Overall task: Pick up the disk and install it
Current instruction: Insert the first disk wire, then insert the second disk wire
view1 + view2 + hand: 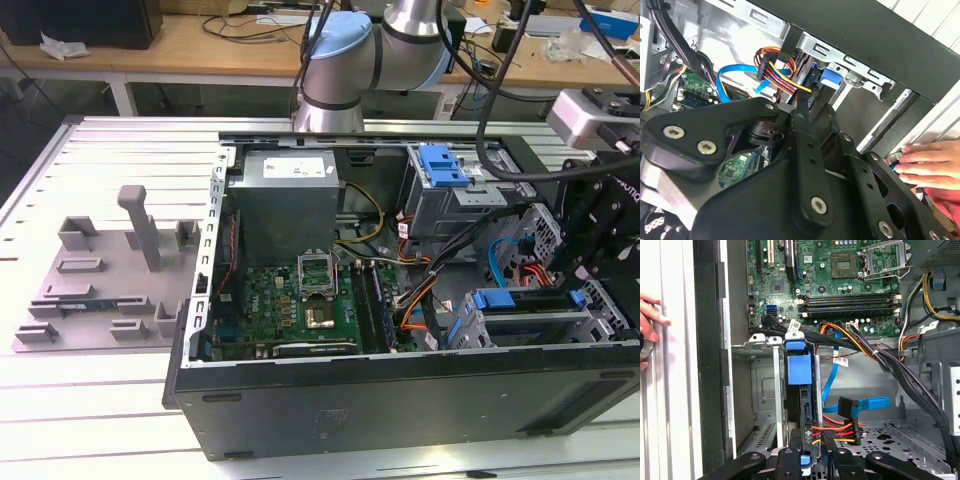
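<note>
Exterior view's left to right: motherboard [300,300], then my gripper [590,250] at the drive cage [540,325] on the right. Fingers part open just above the disk [800,405], standing edgewise in its slot. Risk: snagging the orange cables [840,427] just beside it, or tilting and jamming.

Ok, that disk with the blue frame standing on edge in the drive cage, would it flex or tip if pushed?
Probably stiff: the disk shows a straight, flat edge inside its blue frame. Unlikely to tip, since the metal cage walls stand close on both sides. The blue cable beside it looks floppy and might snag.
</note>
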Motion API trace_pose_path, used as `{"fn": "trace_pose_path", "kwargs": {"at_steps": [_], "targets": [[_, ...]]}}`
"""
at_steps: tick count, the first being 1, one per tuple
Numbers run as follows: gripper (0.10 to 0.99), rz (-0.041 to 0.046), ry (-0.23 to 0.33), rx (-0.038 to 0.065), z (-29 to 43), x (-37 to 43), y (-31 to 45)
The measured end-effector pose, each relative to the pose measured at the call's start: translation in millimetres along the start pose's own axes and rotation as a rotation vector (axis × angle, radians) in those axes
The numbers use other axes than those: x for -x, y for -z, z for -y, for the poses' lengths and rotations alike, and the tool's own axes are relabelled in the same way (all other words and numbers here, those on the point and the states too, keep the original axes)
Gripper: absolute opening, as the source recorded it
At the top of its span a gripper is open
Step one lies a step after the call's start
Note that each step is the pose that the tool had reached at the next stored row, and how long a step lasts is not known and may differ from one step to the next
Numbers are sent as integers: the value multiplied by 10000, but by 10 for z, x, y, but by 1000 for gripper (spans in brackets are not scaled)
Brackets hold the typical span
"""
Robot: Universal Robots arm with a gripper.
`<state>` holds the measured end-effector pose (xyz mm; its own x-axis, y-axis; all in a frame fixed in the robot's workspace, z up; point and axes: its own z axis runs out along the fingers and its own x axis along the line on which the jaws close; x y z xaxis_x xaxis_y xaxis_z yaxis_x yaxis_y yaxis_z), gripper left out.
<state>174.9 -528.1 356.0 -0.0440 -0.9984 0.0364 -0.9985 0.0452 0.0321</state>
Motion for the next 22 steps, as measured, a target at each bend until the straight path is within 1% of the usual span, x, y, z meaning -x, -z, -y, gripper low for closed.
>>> {"fn": "trace_pose_path", "kwargs": {"at_steps": [14,15,17,18,19,20,21,22], "targets": [[302,-3,0,0,0,6,-1],[302,-25,-1,-1,-1,6,30],[302,-33,-1,-1,-5,9,120],[302,-69,-2,-3,-7,43,165],[302,-91,-3,-4,-9,68,182],[302,-123,-3,-5,-11,110,197],[302,-182,-6,-8,-14,154,210],[302,-276,-10,-12,-16,204,220]]}}
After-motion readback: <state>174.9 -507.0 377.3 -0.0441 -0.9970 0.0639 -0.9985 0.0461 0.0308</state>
